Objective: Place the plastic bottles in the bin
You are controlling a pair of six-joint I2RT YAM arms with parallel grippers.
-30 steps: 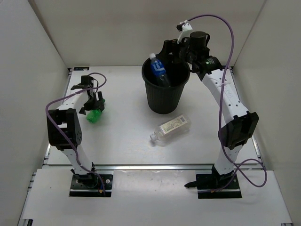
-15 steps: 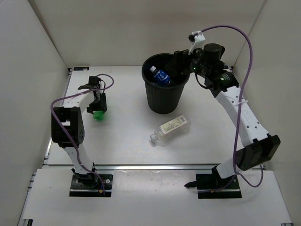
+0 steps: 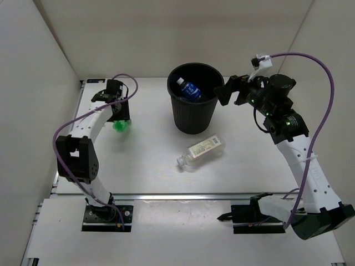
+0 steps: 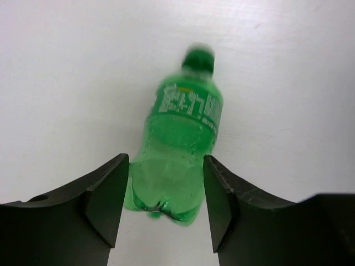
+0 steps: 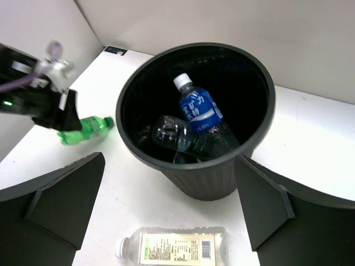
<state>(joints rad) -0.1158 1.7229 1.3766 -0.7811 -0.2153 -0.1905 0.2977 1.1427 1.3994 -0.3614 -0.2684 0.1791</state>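
The black bin (image 3: 194,119), far centre on the desk (image 3: 150,166), holds the blue-label bottle (image 3: 190,89); the right end effector (image 3: 227,92) hangs open-fingered beside its rim. At left, the left end effector (image 4: 165,191), fingers closed, grips the base of the lifted green bottle (image 4: 180,138); closing nearer the label would grip more surely.

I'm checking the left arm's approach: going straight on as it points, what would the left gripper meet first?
Most likely the green bottle, held above the table with its base end already inside the closed left gripper; depth is unclear.
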